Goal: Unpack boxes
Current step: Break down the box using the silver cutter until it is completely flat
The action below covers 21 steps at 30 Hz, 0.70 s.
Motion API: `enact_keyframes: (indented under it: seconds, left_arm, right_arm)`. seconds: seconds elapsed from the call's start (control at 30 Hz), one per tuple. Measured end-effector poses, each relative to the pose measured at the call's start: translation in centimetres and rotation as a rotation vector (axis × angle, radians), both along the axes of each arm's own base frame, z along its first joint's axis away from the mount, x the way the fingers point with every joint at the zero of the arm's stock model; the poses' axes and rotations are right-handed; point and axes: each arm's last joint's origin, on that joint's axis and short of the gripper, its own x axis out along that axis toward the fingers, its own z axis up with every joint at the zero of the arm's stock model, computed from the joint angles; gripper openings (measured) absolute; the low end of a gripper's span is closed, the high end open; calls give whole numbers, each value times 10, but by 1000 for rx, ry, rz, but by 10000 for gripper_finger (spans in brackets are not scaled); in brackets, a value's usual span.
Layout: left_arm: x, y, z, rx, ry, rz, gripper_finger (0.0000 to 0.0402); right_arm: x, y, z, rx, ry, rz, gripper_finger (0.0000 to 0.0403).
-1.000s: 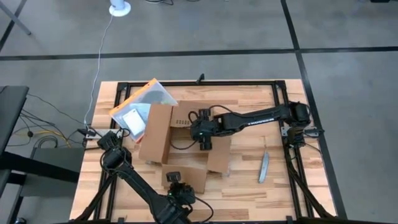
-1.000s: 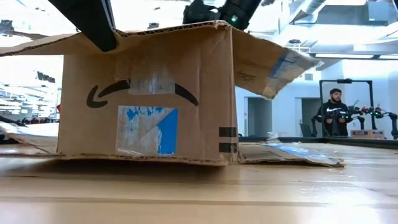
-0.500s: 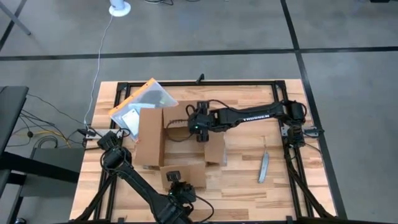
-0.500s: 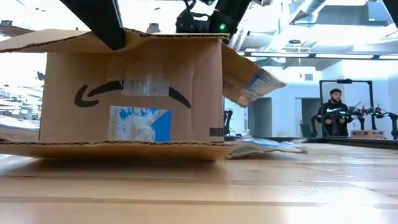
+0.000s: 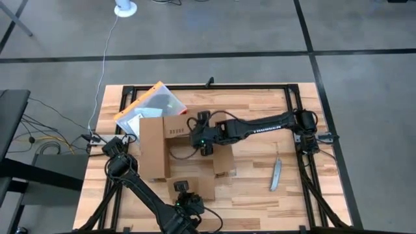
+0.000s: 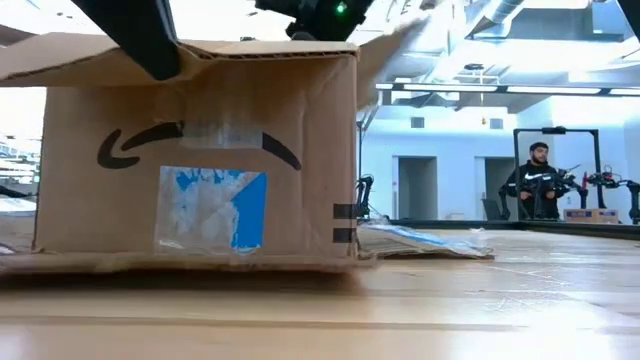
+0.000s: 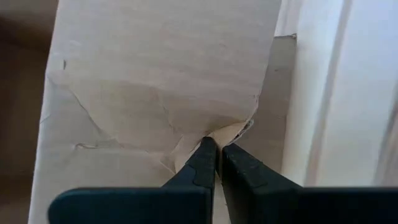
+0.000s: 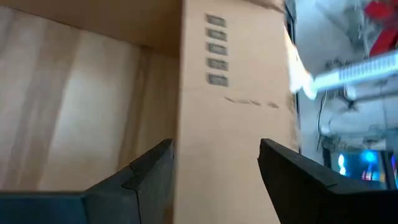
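Brown cardboard box, flaps open, sat left of centre on the wooden table. In the low view, showed a curved black mark, a strip of clear tape, a torn blue-and-white patch and small black bars near one corner. Rested flat on the tabletop.

Right gripper reached from the table's right side to the box's open top; in its wrist view, jaws spread wide on either side of an upright cardboard wall printed with small dark squares.

Left gripper sat at the near flap; in its wrist view, jaws pressed together, pinching the crumpled cardboard edge.

Beyond the box's far left corner lay an orange-edged clear pouch. Near the table's right side lay a slim grey tool. In the room behind stood a person.
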Motion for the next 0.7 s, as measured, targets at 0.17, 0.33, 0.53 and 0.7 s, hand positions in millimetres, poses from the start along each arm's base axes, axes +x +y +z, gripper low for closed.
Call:
enact_keyframes:
  seconds: [0.17,0.33,0.53,0.7]
  left_arm:
    - [2,3,0,9,2,-5,0]
    - [7,7,0,11,2,-5,0]
    - [7,7,0,20,10,-19,0]
    - [6,6,0,9,-3,9,0]
  right_arm:
    - [0,-2,11,126,-36,-53,217]
    - [15,5,-24,150,24,-39,216]
    - [22,4,-59,-65,164,-34,202]
    - [27,-14,-63,-232,209,-30,182]
